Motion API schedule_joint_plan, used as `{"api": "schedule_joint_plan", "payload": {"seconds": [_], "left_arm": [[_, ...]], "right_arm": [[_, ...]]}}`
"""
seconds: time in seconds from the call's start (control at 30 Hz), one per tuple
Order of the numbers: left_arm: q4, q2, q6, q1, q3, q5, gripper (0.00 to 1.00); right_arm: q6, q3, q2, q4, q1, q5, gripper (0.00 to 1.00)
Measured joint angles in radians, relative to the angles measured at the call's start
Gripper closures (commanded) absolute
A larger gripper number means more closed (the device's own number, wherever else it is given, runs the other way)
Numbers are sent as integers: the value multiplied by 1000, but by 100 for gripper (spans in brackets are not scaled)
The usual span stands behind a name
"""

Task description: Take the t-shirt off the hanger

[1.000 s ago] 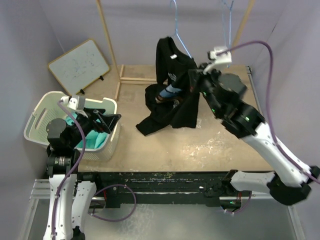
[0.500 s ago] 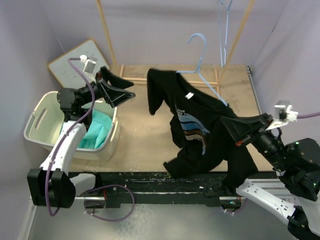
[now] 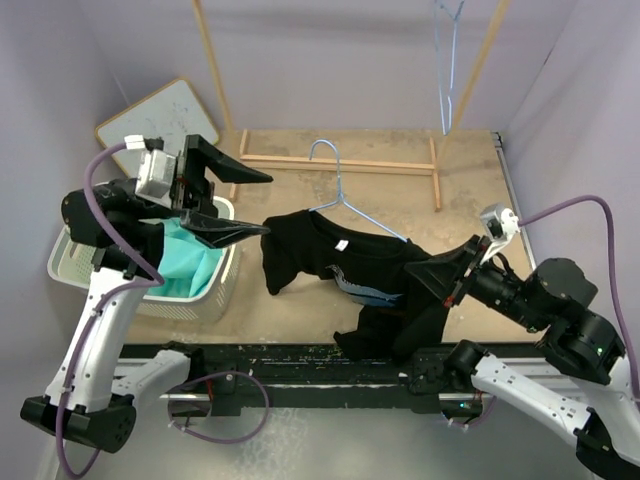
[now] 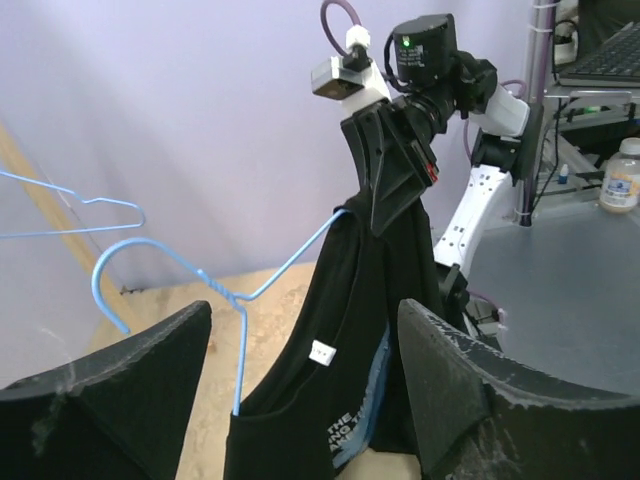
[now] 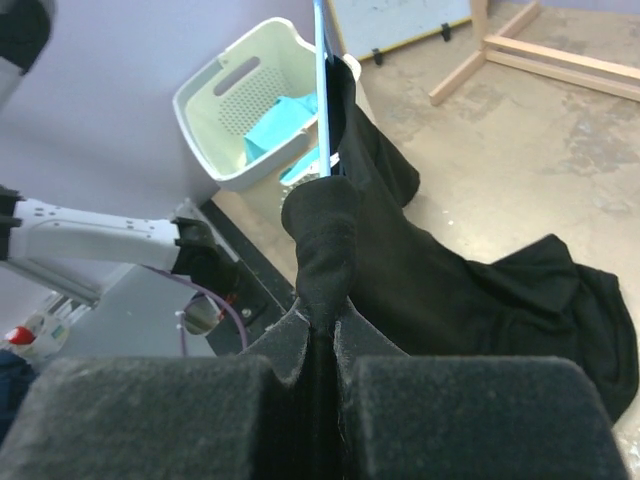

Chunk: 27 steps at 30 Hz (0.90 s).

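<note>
A black t-shirt (image 3: 335, 262) with a blue print hangs on a light blue wire hanger (image 3: 340, 200), held above the table. My right gripper (image 3: 412, 270) is shut on a fold of the shirt's shoulder; the right wrist view shows the fabric (image 5: 325, 240) pinched between the jaws (image 5: 320, 335), with the hanger wire (image 5: 322, 90) above it. My left gripper (image 3: 265, 205) is open and empty, just left of the shirt's other shoulder. In the left wrist view the shirt (image 4: 340, 340) and hanger (image 4: 200, 278) sit between its spread fingers (image 4: 440, 350).
A white laundry basket (image 3: 75, 240) with teal cloth stands at the left, also visible in the right wrist view (image 5: 250, 110). A whiteboard (image 3: 155, 125) leans at the back left. A wooden rack (image 3: 340, 160) stands at the back with another blue hanger (image 3: 447, 60).
The shirt and hanger came off the rack and moved toward the near side with my right gripper. My left arm rose from the basket and swung right toward the shirt.
</note>
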Motion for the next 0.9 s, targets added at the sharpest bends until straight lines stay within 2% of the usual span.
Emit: {"api": "schedule_joint_plan", "payload": {"seconds": [0.2, 0.37, 0.53, 0.67, 0.77, 0.9], "left_arm": [[-45, 55, 47, -29, -13, 18, 26], [-53, 164, 32, -70, -31, 17, 32], [-24, 246, -4, -149, -32, 15, 35], [-14, 292, -13, -216, -31, 18, 41], [-30, 314, -8, -253, -30, 23, 57], [-97, 320, 35, -283, -26, 25, 91]], "right_arm": [[17, -1, -32, 39, 0, -58, 100], [18, -8, -59, 48, 0, -93, 100], [18, -23, -84, 48, 0, -102, 100], [19, -28, -89, 48, 0, -101, 100], [20, -28, -89, 48, 0, -101, 100], [20, -29, -89, 48, 0, -101, 100]]}}
